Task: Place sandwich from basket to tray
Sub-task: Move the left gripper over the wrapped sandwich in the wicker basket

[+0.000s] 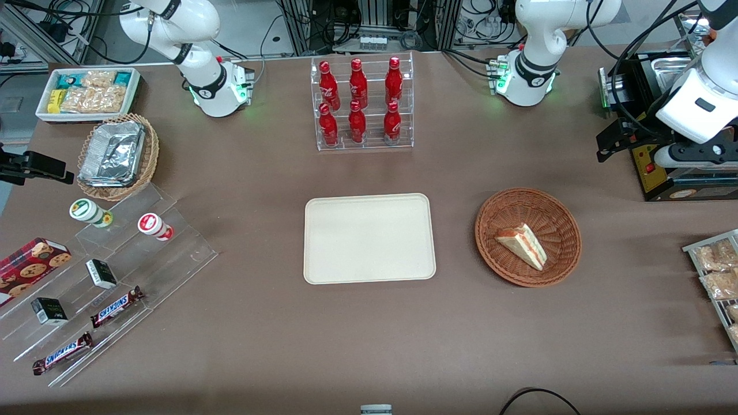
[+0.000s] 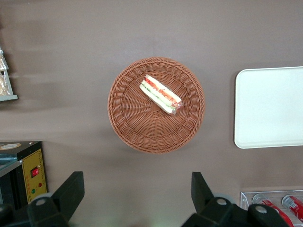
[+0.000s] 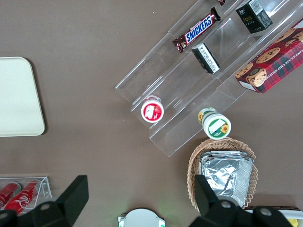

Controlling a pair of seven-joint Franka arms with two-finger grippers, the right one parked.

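We see a reddish-brown woven basket (image 1: 528,237) holding a sandwich (image 1: 522,244) of white bread with orange-red and green layers. The tray (image 1: 369,238) is plain cream, the bench (image 1: 369,334) dull brown. The end effector (image 2: 137,196), high above the bench, is black.

The left arm (image 1: 700,86) reaches in from the working end of the table, its white forearm angled down and its wrist held high above the tabletop. The gripper (image 2: 135,196) hangs in the air, touching nothing and holding nothing. Its two black fingers (image 2: 71,191) are spread wide apart, pointing down toward the table.
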